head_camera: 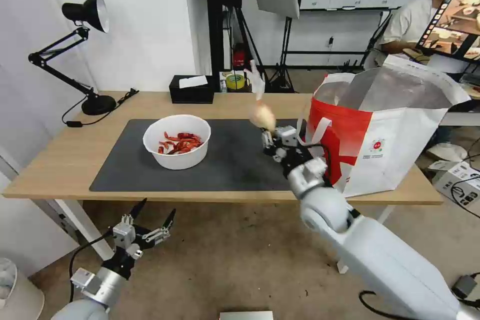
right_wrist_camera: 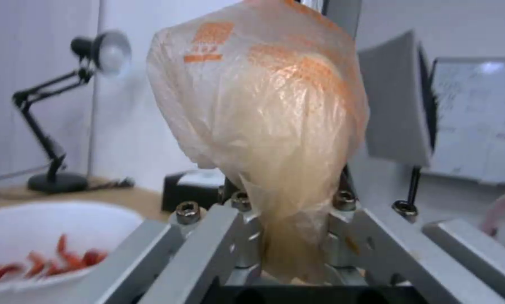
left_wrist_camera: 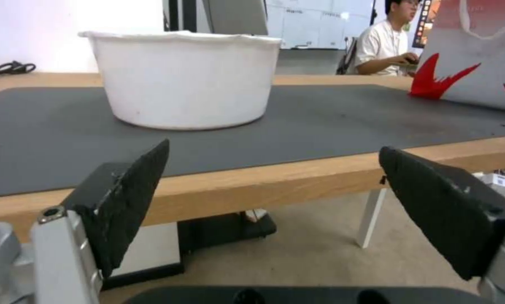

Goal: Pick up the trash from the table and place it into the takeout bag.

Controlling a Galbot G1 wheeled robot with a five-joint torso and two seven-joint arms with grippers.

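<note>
The right tool (head_camera: 268, 136) is clamped on the neck of the small plastic bag (head_camera: 262, 116), which stands up above its fingers, beige at the bulge with an orange print on the thin film. In the right wrist view the plastic bag (right_wrist_camera: 263, 126) swells out above the metal fingers (right_wrist_camera: 218, 228) that pinch it at its narrow lower end. The tool is raised above the dark grey mat (head_camera: 225, 160), just beside the near left corner of the takeout bag (head_camera: 390, 145), whose white loop handle (head_camera: 315, 132) hangs close to the tool's wrist. The takeout bag stands open on the right end of the surface (head_camera: 70, 155), silver lining showing, red and white on its side with a small round red logo.

The white bowl (head_camera: 176, 141) with red crayfish shells sits on the mat's left half, well apart from the held bag.

The left tool (head_camera: 148, 217) is held in front of the surface's near edge, its two black fingers (left_wrist_camera: 131, 198) spread wide with nothing between them, pointing toward the bowl (left_wrist_camera: 184, 80).

At the far edge of the surface stands a black tissue box (head_camera: 191, 89), and a yellow-green tape roll (head_camera: 235, 81) is behind the table; a black desk lamp (head_camera: 85, 50) stands at the far left corner.
</note>
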